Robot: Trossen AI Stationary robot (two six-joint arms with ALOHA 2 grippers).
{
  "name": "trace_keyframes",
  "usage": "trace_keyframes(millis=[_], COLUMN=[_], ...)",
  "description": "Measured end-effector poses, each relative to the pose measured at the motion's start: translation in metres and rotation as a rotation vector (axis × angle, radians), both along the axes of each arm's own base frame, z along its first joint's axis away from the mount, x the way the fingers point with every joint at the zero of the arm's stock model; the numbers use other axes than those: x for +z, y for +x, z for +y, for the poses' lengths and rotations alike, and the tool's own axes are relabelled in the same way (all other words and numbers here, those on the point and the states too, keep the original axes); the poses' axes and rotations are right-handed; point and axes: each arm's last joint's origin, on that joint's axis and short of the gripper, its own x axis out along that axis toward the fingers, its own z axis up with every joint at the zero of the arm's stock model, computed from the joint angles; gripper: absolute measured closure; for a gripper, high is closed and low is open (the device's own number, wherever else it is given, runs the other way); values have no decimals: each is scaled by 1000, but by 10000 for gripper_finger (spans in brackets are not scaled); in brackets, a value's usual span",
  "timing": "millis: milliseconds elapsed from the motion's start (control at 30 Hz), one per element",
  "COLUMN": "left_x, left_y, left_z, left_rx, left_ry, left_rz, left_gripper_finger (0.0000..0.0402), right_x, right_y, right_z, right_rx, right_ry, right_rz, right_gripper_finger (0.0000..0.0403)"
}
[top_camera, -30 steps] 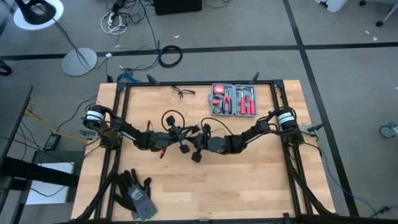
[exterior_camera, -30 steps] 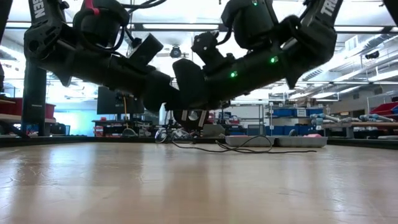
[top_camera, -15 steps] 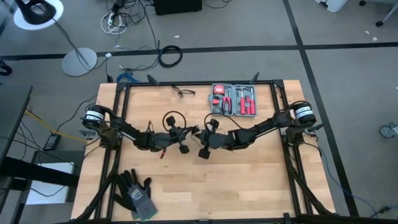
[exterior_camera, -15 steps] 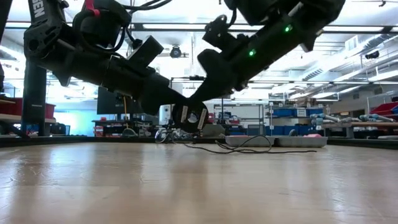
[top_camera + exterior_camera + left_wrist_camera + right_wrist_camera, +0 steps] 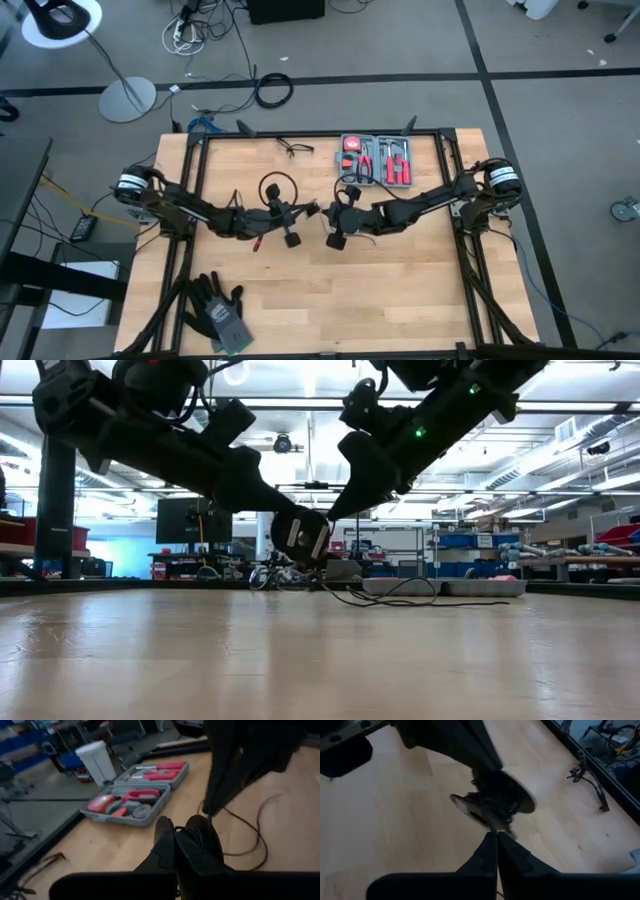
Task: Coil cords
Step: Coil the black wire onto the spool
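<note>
Cords mid-table between shut tools, open wood around.

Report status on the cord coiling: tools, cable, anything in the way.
Left tool shut, holding coiled cable above mid-table. Right tool shut, facing it, pinching thin strand. Tool case sits just beyond; slack trails toward it.

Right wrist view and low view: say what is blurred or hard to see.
Right wrist view: the left end effector ahead is smeared by motion blur, the wooden table soft. Low view: both arms are dark silhouettes against bright ceiling lights; the near tabletop is out of focus.
</note>
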Motion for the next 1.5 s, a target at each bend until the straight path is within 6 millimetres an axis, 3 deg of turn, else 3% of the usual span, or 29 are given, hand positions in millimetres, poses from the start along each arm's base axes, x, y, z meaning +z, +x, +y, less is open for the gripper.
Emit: trace_keyframes(millis=[433, 700, 967, 1067, 1233, 1367, 1500], left_x=[3, 6, -1, -3, -3, -2, -2], left_y=[-1, -4, -30, -42, -56, -60, -60], left_z=[-3, -3, 1, 3, 6, 6, 8], left_rx=[-95, -123, -104, -105, -109, -116, -133], left_ry=[-108, -133, -175, -187, -196, -187, -187], left_rz=[-17, -50, -213, -286, -378, -412, -411], left_gripper_finger=[402, 402, 402, 402, 402, 402, 402], right_x=[-8, -12, -32, -45, -72, -88, -93], right_y=[-3, -7, -38, -51, -60, -58, -41], right_z=[-8, -10, 3, 17, 30, 25, 12], right_rx=[-6, -42, -204, -247, -284, -264, -177], right_ry=[-29, -55, -36, -46, 84, 130, 116], right_rz=[88, 138, 262, 164, -216, -395, -479], right_gripper_finger=[394, 346, 303, 305, 308, 305, 305])
